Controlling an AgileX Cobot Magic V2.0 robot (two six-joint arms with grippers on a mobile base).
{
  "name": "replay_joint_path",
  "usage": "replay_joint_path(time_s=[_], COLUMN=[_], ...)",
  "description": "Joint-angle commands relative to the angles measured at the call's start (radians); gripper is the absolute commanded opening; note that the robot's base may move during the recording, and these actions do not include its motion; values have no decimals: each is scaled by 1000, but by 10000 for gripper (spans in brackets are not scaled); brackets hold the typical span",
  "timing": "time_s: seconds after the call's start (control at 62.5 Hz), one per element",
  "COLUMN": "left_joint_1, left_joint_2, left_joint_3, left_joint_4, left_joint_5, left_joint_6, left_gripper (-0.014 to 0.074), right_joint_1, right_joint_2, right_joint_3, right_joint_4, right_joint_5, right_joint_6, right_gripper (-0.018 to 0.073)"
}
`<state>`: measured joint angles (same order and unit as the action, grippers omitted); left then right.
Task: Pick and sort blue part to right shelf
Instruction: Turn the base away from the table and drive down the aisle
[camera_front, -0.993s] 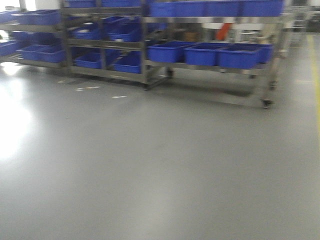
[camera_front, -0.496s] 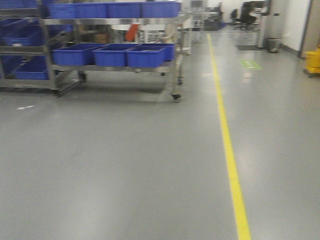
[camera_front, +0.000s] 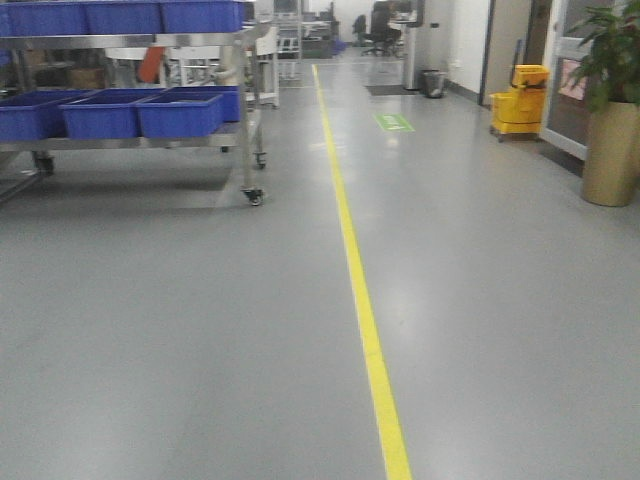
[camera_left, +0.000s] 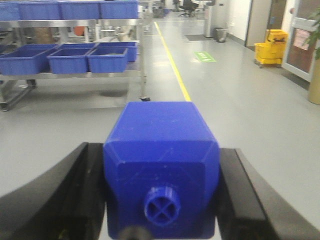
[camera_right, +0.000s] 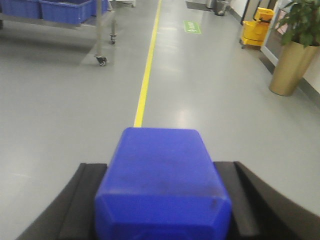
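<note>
Left claw (camera_left: 159, 150) clamps a stubbed block (camera_left: 160, 125), right claw (camera_right: 159, 164) the blue part (camera_right: 162, 195), yellow line (camera_front: 365, 320) ahead; jolts could loosen either.

Blue part (camera_right: 162, 185), blue block (camera_left: 160, 150), yellow line (camera_front: 366, 320)

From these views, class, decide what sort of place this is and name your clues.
Probably a factory or warehouse floor: a wheeled metal rack holding blue bins, a yellow lane line, a yellow mop bucket.
</note>
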<state>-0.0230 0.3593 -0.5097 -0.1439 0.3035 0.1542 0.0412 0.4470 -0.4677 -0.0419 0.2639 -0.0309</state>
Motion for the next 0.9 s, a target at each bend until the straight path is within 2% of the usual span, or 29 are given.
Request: replay_joint_path(time_s=[0.0,0.881], left_joint_1=[2,2], left_joint_2=[7,9], left_joint_3=[-28,-28], left_joint_4=[-5,-5], left_joint_5=[-88,-88], left_joint_6=[-8,-8], left_gripper=[408,408], right_joint_1=[-4,-4], right_joint_2=[6,6], right_joint_3=[-28,-28], right_joint_4=[-9,-9], right_joint_5=[-90,-90], right_joint_6=[-9,-9], right_gripper=[426,426])
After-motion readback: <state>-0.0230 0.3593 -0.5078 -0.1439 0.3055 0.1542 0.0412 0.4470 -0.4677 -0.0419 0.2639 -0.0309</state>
